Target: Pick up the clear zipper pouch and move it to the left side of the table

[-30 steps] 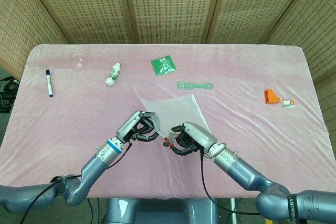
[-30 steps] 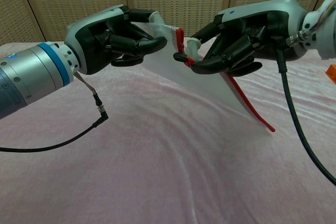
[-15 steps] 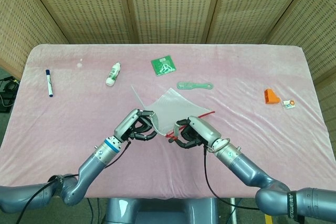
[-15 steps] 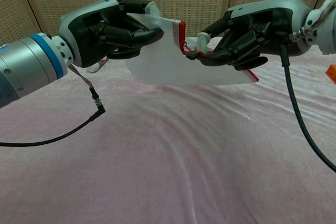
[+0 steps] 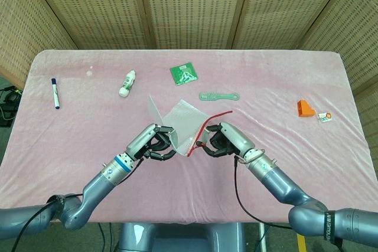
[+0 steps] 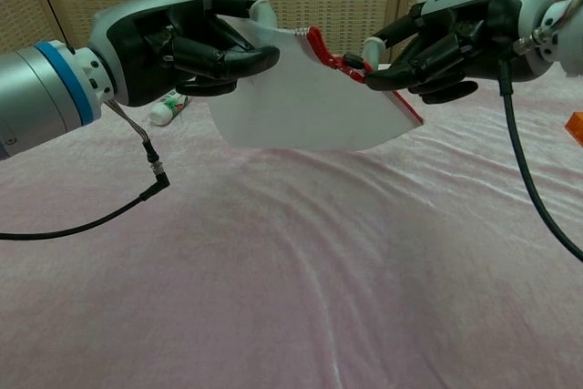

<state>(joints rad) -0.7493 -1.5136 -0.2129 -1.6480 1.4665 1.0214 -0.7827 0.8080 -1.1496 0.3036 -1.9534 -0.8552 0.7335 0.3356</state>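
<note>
Left hand (image 6: 178, 38) grips one corner of the clear zipper pouch (image 6: 305, 102); right hand (image 6: 446, 38) pinches its red zipper edge; the pouch hangs between them, clear of the pink tablecloth (image 6: 291, 271), over the table's near centre. Judgement: lift complete, zipper pull under way; next move calls for the right hand to keep its pinch and pull the zipper rightward, away from the left hand. Head view shows the destination side, with marker (image 5: 55, 93) and glue bottle (image 5: 127, 83); chest view alone shows the clearance beneath the pouch.
</note>
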